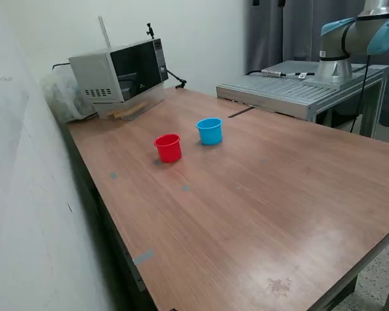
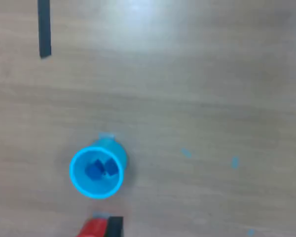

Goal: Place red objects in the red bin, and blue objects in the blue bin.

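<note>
From the exterior view, the red bin [image 1: 168,148] and the blue bin [image 1: 209,131] stand upright, near each other, in the middle of the wooden desk [image 1: 259,207]. The blue bin is toward the exterior view's right. No small cubes lie loose on the desk here. A microwave [image 1: 120,76] sits at the far end of the desk, well apart from the bins. The robot arm [image 1: 360,39] stands on a metal stand [image 1: 298,87] at the exterior view's right. Its end effector is not in this picture.

From the wrist view, the camera looks straight down on the blue bin [image 2: 97,169]. Two dark blue cubes [image 2: 99,169] rest inside it, touching each other. A bit of the red bin [image 2: 92,228] peeks in at the edge, but its inside is hidden, so I cannot tell if the red cubes are in there. A dark strip [image 2: 45,29] and little blue marks [image 2: 186,153] are on the desk.

The end effector just shows at the bottom edge of the wrist view, so I can tell it is wide open and holds nothing.

The sorting looks about done for blue. A good next move may be to stay high above the bins so nothing gets knocked over. Nothing stands in the way near the bins.
</note>
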